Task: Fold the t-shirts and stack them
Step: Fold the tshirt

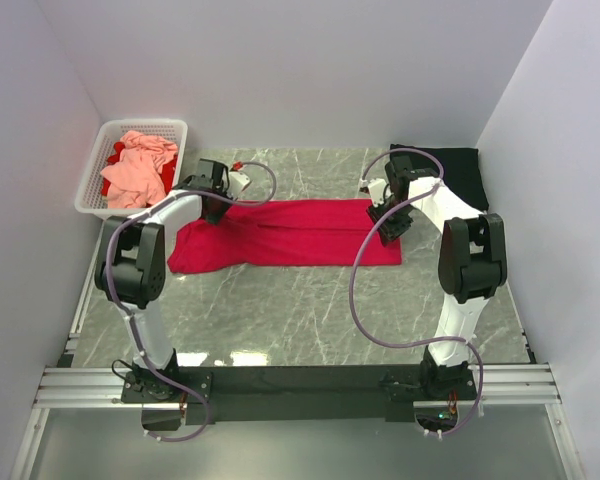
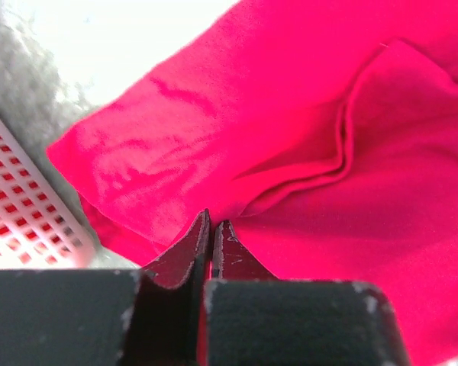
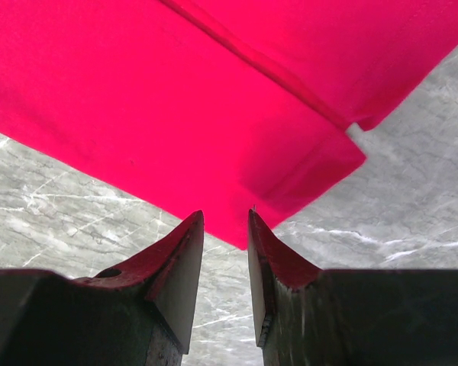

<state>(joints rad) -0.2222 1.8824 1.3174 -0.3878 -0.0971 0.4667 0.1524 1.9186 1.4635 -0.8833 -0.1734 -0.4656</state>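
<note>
Right wrist view: the right gripper hangs slightly parted over the veined grey marble table, gripping nothing. The smooth, hemmed corner of the red t-shirt lies just beyond its tips. The left gripper is pinched together on a soft crease of that shirt, which lies mid-table as a long band. Farther back, a black t-shirt lies flat, partly behind the right arm. A crumpled pink t-shirt fills the white lattice basket, mostly hiding some red cloth beneath.
</note>
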